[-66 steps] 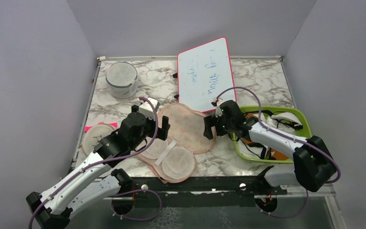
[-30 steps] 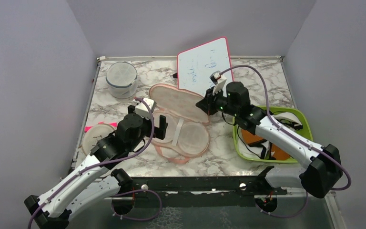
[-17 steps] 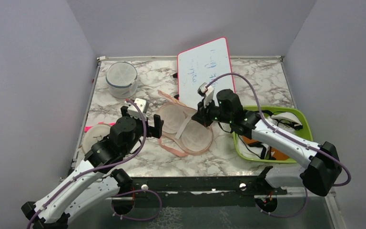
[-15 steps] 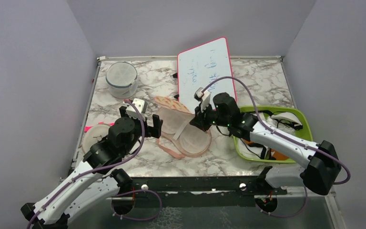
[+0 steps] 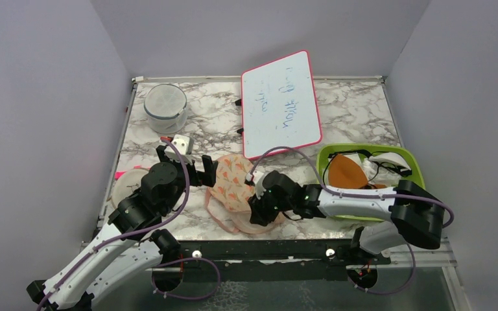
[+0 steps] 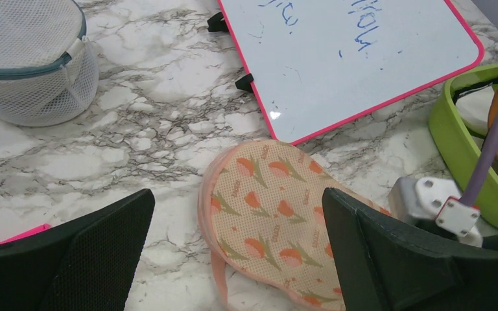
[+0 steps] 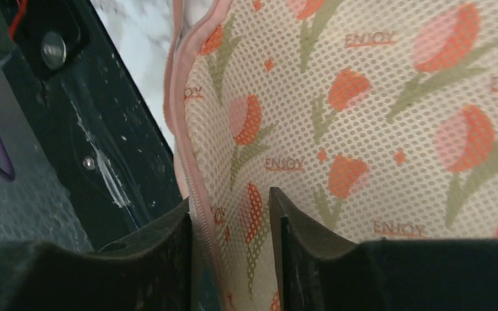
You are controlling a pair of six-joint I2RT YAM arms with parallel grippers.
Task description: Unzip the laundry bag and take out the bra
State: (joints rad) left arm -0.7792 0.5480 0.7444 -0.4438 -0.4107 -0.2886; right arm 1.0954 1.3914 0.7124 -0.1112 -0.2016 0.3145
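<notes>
The laundry bag lies folded on the marble top, tulip-printed side up, also seen in the left wrist view and the right wrist view. My right gripper is low at the bag's near edge; its jaws stand apart, the zip edge loose between them. My left gripper hovers wide open just left of the bag, holding nothing. The rust-orange bra lies in the green bin, outside the bag.
A green bin at the right also holds white garments. A tilted whiteboard stands at the back, a white mesh cylinder back left, and a round white pouch at the left edge. The dark front rail is close.
My right gripper swung the bag's upper flap over and down toward the near edge, folding the bag print side up, then parted its jaws. The left arm drew back slightly.
</notes>
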